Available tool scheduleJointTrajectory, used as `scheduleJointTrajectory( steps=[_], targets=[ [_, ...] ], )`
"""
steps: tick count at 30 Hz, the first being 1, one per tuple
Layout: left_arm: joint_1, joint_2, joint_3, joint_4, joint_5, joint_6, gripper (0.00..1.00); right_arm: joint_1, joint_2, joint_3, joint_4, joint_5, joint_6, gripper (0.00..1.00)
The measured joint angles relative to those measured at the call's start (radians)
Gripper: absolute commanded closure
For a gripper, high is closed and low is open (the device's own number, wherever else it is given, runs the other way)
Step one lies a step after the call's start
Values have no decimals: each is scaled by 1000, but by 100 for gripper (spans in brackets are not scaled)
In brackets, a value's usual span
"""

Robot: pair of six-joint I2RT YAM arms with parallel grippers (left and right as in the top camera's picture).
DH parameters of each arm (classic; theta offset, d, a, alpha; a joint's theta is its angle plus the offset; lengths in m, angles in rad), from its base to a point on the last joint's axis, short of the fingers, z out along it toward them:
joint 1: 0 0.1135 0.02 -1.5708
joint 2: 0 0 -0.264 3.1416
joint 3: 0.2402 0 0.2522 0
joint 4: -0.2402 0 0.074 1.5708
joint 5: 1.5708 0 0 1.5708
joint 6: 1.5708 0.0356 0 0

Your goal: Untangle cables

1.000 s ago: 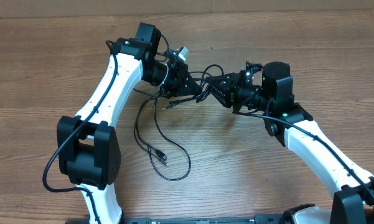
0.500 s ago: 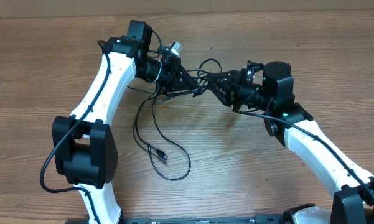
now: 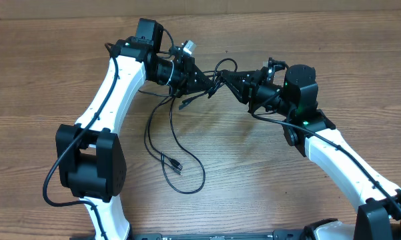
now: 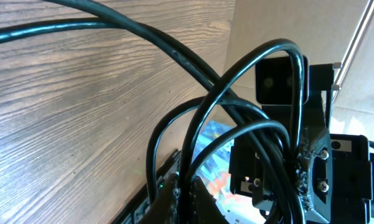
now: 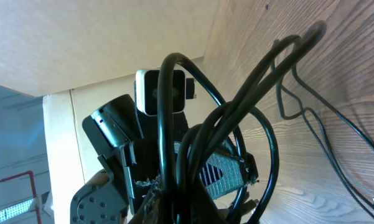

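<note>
Above the brown wooden table [image 3: 53, 60], toward its far edge: my left claw [image 3: 201, 85] and right claw [image 3: 231, 79] are each clamping the thin black tangled cables [image 3: 175, 165], loose loops trailing onto the table.

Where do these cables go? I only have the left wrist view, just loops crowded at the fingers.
Observer: Overhead, the cables hang down and lie in loose loops on the table.
Operator: Any free end?
Observer: One plug lies flat on the wood, well away from the bunch.
Operator: And the right gripper?
Observer: The right gripper is shut on the bunch, close to the left gripper.
</note>
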Motion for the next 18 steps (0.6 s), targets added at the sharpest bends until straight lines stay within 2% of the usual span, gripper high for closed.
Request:
scheduleJointTrajectory(
  steps=[12, 18],
  targets=[
    [6, 0, 0, 26, 2, -34, 96, 0, 0, 0, 1, 9, 16, 93],
    [29, 0, 0, 33, 17, -34, 96, 0, 0, 0, 0, 8, 18, 96]
  ],
)
